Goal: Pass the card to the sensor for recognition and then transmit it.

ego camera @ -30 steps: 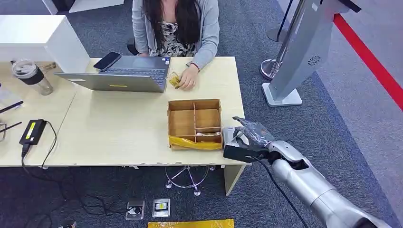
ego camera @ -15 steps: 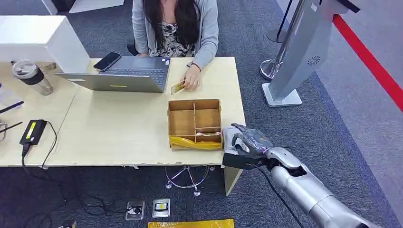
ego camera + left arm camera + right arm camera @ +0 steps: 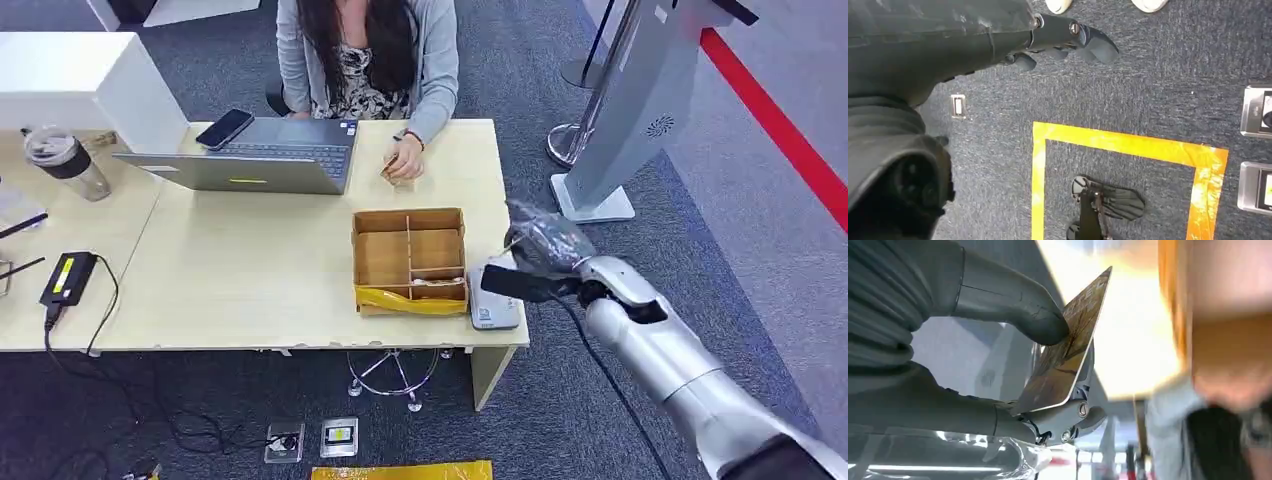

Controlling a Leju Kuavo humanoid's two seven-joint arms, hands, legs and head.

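Note:
My right hand (image 3: 545, 243) hovers above the desk's right end, a little beyond the sensor (image 3: 495, 305), a small pale grey box lying flat beside the cardboard box (image 3: 410, 260). The right wrist view shows the brown patterned card (image 3: 1065, 352) pinched between this hand's thumb (image 3: 1018, 302) and its darker fingers (image 3: 1073, 415), held edge-up. My left hand (image 3: 1068, 37) hangs over the carpet with straight fingers and nothing in it.
A person (image 3: 368, 60) sits behind the wooden desk (image 3: 250, 270), one hand (image 3: 402, 165) holding a small card beside a laptop (image 3: 260, 160) with a phone (image 3: 226, 128) on it. The cardboard box has dividers. A grey kiosk stand (image 3: 630, 110) rises to the right.
My right hand has lifted off the sensor and moved up and back, uncovering the grey box. The person's hand has turned its own card and drawn it closer.

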